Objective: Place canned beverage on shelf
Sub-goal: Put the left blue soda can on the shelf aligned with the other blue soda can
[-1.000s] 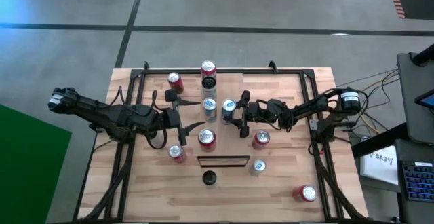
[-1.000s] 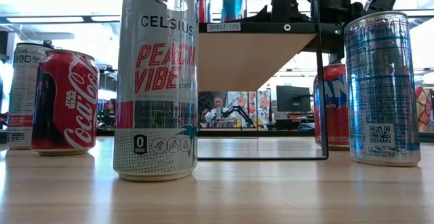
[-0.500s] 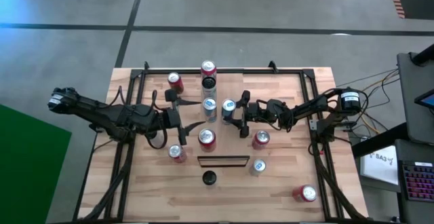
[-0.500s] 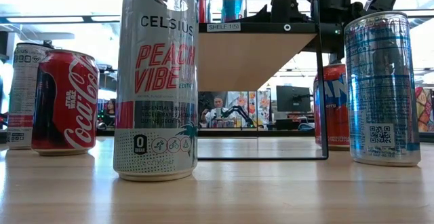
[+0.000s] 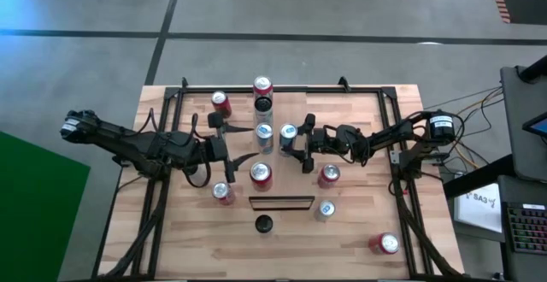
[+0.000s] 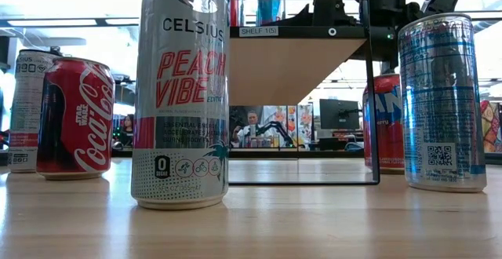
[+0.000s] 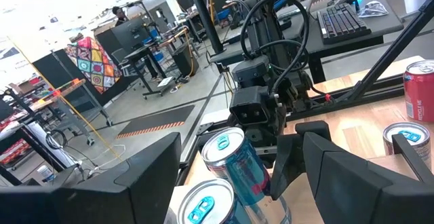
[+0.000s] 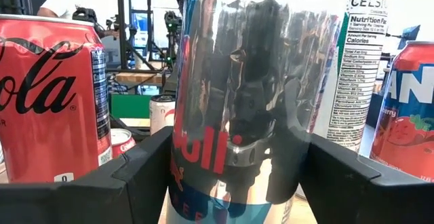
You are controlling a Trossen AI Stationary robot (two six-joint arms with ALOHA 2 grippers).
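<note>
Right gripper [image 5: 291,140] sat around a slim silver-blue can [image 5: 288,132] at centre frame in the high view. Its wrist view showed the can filling the space ahead, upright. Whether it was gripped or loose, could not tell.

The can stood among other cans on what looked like the shelf [image 5: 280,202], the raised board running up from its dark edge at lower centre. The low view showed a blue can up on top of the board with dark arm parts beside it, so the can was probably already on the shelf.

Handling, as a judgement:
- The wall is thin metal, smooth and a bit slippery, and dents if squeezed hard.
- It is stiff enough if full, with moderate weight.
- It is tall and narrow, so it tips easily, and its neighbours are near.
- Best hold is mid-body on opposite sides, not the rim.

Left gripper [image 5: 246,143] waited left of centre, spread wide and holding nothing, pointing toward the same cans.
</note>
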